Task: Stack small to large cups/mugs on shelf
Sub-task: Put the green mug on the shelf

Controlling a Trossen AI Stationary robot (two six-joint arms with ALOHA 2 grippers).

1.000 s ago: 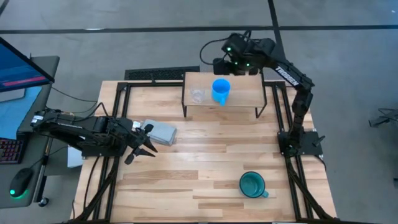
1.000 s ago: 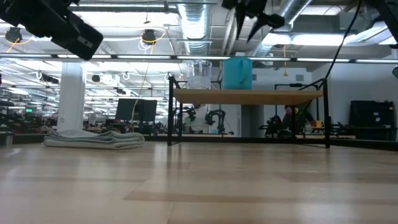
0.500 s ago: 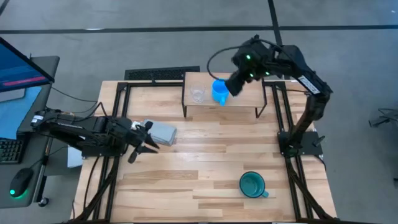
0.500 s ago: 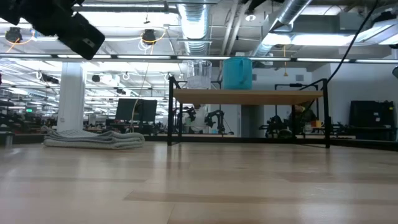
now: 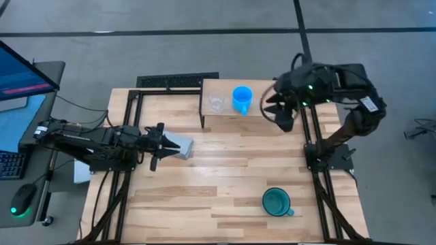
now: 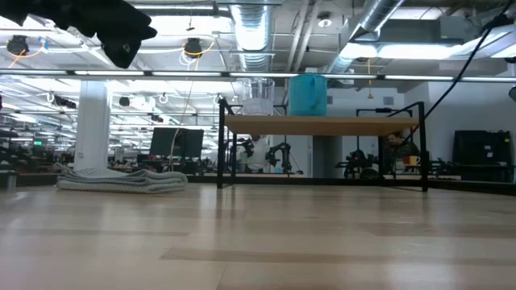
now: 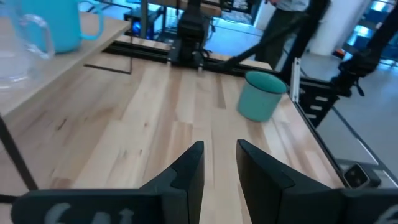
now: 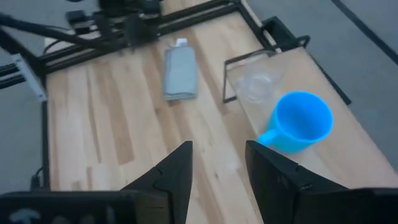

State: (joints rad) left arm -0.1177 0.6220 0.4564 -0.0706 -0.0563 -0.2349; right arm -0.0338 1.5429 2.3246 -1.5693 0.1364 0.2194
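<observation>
1. Pale wood forms the shelf [image 5: 266, 102], a small board on black legs at the far edge of the table [image 5: 225, 170], about midway along it.
2. On the shelf's left end stand the clear glass cup [image 5: 216, 103] and, just beside it, the blue mug [image 5: 242, 99]; they are close but apart. The right half of the board is bare.
3. The green mug [image 5: 277, 202] sits alone on the table near the front edge, toward the right, well apart from the shelf, with open planks all around it.
4. The right gripper [image 5: 272, 109] hangs over the shelf's right end, clear of the blue mug. Its fingers stand apart and hold nothing, as the right wrist view shows.
5. The left gripper [image 5: 155, 144] is over the table's left side, just beside the folded grey cloth [image 5: 178, 145]. Its fingers stand a little apart with nothing between them.
6. Between cloth and green mug the table's middle lies open.
</observation>
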